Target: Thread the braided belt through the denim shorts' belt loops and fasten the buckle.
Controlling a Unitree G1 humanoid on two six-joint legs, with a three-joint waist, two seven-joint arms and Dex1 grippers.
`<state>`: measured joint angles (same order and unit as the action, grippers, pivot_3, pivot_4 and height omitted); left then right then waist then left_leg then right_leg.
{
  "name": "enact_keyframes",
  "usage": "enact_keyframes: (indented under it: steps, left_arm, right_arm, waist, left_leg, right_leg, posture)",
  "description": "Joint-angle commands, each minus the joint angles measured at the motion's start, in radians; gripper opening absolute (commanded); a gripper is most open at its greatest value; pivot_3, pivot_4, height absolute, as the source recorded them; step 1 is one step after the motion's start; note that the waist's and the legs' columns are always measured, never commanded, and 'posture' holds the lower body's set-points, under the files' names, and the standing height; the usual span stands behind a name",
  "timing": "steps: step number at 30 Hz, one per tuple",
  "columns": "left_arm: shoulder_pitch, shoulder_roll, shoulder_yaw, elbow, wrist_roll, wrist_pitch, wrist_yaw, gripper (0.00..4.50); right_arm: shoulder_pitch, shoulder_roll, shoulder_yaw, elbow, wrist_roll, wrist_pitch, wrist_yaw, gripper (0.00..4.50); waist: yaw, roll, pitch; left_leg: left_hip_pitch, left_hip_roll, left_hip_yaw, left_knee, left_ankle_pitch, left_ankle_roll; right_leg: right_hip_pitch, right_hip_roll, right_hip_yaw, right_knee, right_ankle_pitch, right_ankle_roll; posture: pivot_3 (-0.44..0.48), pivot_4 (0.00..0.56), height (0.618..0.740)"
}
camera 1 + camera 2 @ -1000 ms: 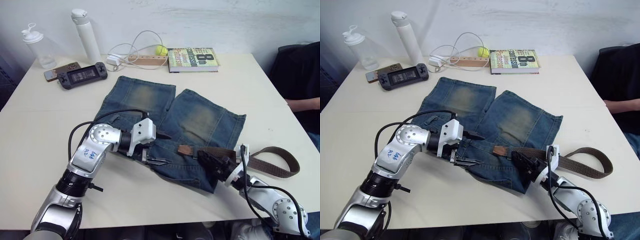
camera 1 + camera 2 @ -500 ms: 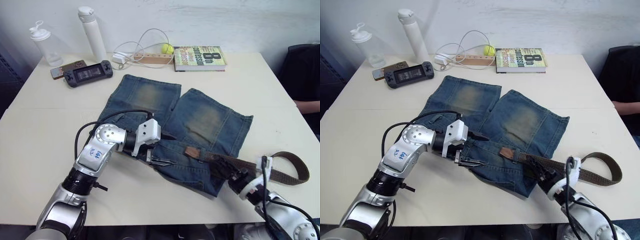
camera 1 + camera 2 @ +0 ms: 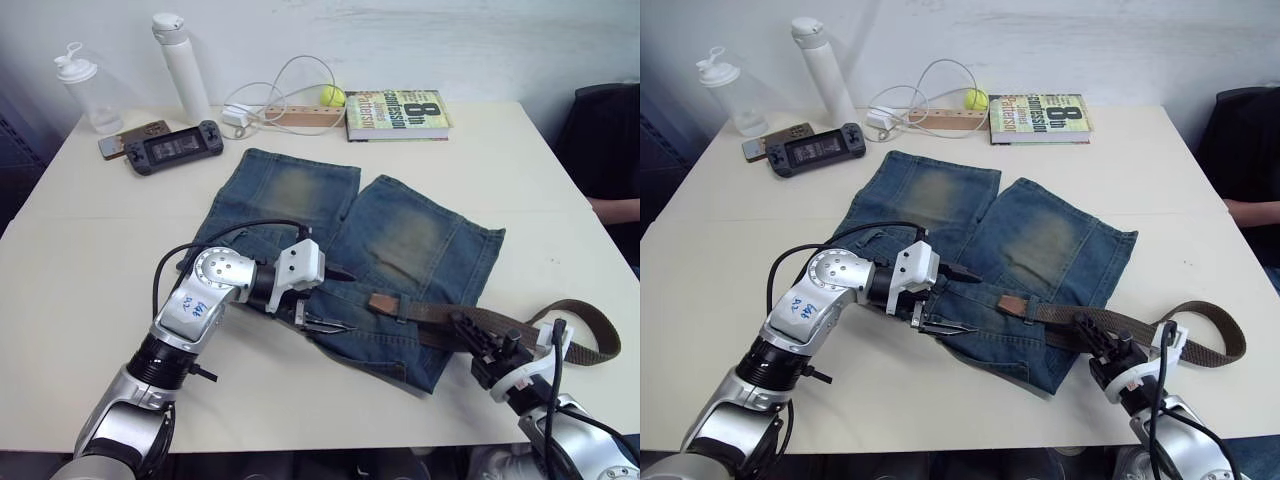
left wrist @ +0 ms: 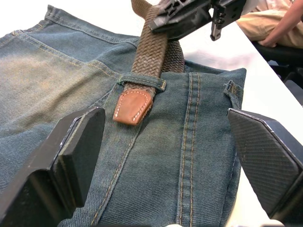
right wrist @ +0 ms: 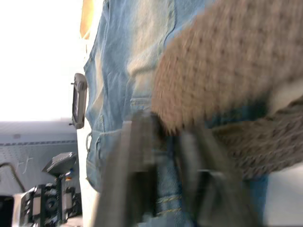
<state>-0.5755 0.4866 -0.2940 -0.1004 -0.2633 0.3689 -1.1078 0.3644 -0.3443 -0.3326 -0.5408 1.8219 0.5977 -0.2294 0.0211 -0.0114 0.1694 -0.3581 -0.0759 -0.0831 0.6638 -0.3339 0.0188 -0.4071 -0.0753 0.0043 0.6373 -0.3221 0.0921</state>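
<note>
Blue denim shorts (image 3: 350,250) lie flat on the white worktop (image 3: 90,260), waistband toward the near edge, with the braided belt (image 4: 156,52) run through one of the belt loops (image 4: 142,81) so its tan leather tip rests just past the loop, while the rest of the strap trails off to the right in a loop on the worktop. The left pincer (image 3: 335,300) hovers over the waistband with its fingers spread wide and holding nothing, the belt tip lying between them in the left wrist view. The right pincer (image 3: 1095,335) sits on the belt at the shorts' right edge; its fingers are closing on the strap.
</note>
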Motion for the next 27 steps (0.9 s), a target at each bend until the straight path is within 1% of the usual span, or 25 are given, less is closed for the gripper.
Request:
enact_keyframes:
  steps: [1,5,10,13,15,17,20,22,25,26,27]
  left_arm:
    - [-0.008,0.012,0.008,-0.017,0.006,-0.008,0.0,4.5]
    - [-0.002,0.021,0.013,-0.026,0.004,-0.002,0.0,4.5]
    - [-0.002,0.032,0.017,-0.03,0.002,0.003,0.003,4.5]
    - [-0.002,0.034,0.016,-0.03,0.001,0.003,0.005,4.5]
    - [-0.002,0.033,0.014,-0.028,0.002,0.002,0.006,4.5]
    - [-0.003,0.03,0.012,-0.026,0.003,-0.001,0.005,4.5]
    - [-0.006,0.027,0.01,-0.018,0.004,-0.007,0.004,4.5]
    - [-0.007,0.022,0.007,-0.012,0.005,-0.012,0.002,4.5]
    - [-0.007,0.015,0.0,-0.003,0.005,-0.022,-0.005,4.5]
    - [-0.009,0.012,-0.003,0.002,0.005,-0.025,-0.009,4.5]
    - [-0.01,0.011,-0.003,0.005,0.005,-0.028,-0.012,4.5]
  right_arm:
    - [-0.033,-0.011,0.051,-0.044,-0.015,0.008,0.017,0.08]
    - [-0.105,0.006,0.135,-0.011,-0.056,0.015,0.0,0.08]
    - [-0.185,-0.007,0.206,0.032,-0.106,0.041,-0.007,0.08]
    - [-0.211,-0.024,0.23,0.062,-0.144,0.065,-0.007,0.08]
    - [-0.215,-0.059,0.248,0.085,-0.229,0.095,0.016,0.08]
    - [-0.21,-0.063,0.235,0.089,-0.233,0.094,0.024,0.08]
    - [-0.185,-0.086,0.189,0.049,-0.178,0.099,0.043,1.21]
    - [-0.142,-0.13,0.133,0.008,-0.133,0.109,0.078,2.12]
    - [-0.044,-0.232,0.033,-0.072,-0.056,0.143,0.163,3.5]
    - [-0.003,-0.278,-0.003,-0.112,-0.044,0.167,0.217,4.08]
    - [0.024,-0.31,-0.025,-0.139,-0.038,0.181,0.254,4.44]
  waist:
    - [0.0,0.001,0.0]
    - [0.0,0.002,0.001]
    - [0.0,0.003,0.002]
    - [0.0,0.003,0.002]
    - [0.0,0.003,0.002]
    - [0.001,0.002,0.002]
    - [0.001,0.003,0.002]
    - [0.002,0.003,0.002]
    - [0.008,0.003,0.002]
    - [0.007,0.003,0.002]
    - [0.006,0.003,0.002]
  left_leg:
    - [0.0,0.0,0.0,0.0,0.0,0.0]
    - [-0.001,0.0,0.0,0.0,0.0,0.0]
    - [-0.001,0.0,0.0,0.0,0.0,0.0]
    - [-0.002,0.0,0.0,0.0,0.0,0.0]
    - [-0.002,0.0,0.0,0.0,0.0,0.0]
    - [-0.002,0.0,0.0,0.0,0.0,0.0]
    - [-0.002,0.0,0.0,0.0,0.0,0.0]
    - [-0.002,0.0,0.0,0.0,0.0,0.0]
    - [-0.003,0.0,0.0,0.001,0.0,0.0]
    - [-0.004,0.0,0.0,0.001,0.0,0.001]
    - [-0.004,0.0,0.0,0.001,0.0,0.001]
  right_leg:
    - [0.0,0.0,0.0,0.0,0.0,0.0]
    - [-0.001,0.0,0.0,0.0,0.0,0.0]
    - [-0.001,0.0,0.0,0.0,0.0,0.0]
    - [-0.002,0.0,0.0,0.0,0.0,0.0]
    - [-0.002,0.0,0.0,0.0,0.0,0.0]
    - [-0.002,0.0,0.0,0.0,0.0,0.0]
    - [-0.002,0.0,0.0,0.0,0.0,0.0]
    - [-0.002,0.0,0.0,0.0,0.0,0.0]
    - [-0.001,0.0,-0.001,-0.001,0.0,0.0]
    - [-0.002,0.0,-0.001,-0.001,0.0,0.0]
    - [-0.002,0.0,-0.002,-0.002,0.0,0.0]
  posture:
    - [0.0,0.15,0.734]
    - [0.0,0.15,0.734]
    - [0.0,0.15,0.734]
    - [0.0,0.15,0.734]
    - [0.0,0.15,0.734]
    - [0.0,0.15,0.734]
    - [0.0,0.15,0.734]
    - [0.0,0.15,0.734]
    - [0.0,0.15,0.734]
    - [0.0,0.15,0.734]
    - [0.0,0.15,0.734]
